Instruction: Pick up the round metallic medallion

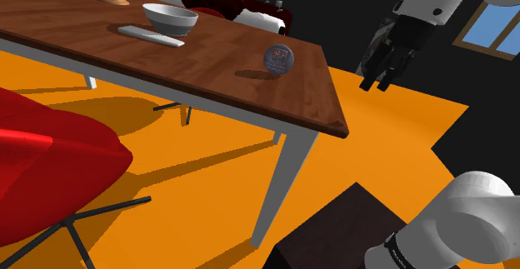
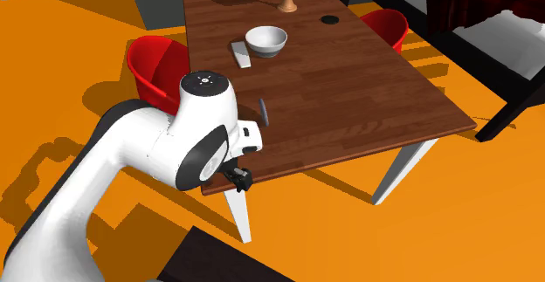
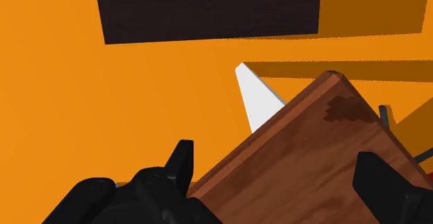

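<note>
Must carry the gripper (image 1: 379, 82), jaws apart beyond the corner of the table (image 1: 208, 51), toward the shoulder view's left to the edge-standing medallion (image 1: 278, 58).

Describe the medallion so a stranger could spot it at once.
Find the long wooden table on the orange floor and go to its corner nearest the robot's dark stand. There stands the medallion, a small grey disc. Unlike the white bowl and flat grey bar farther along, it balances upright on its edge.
</note>
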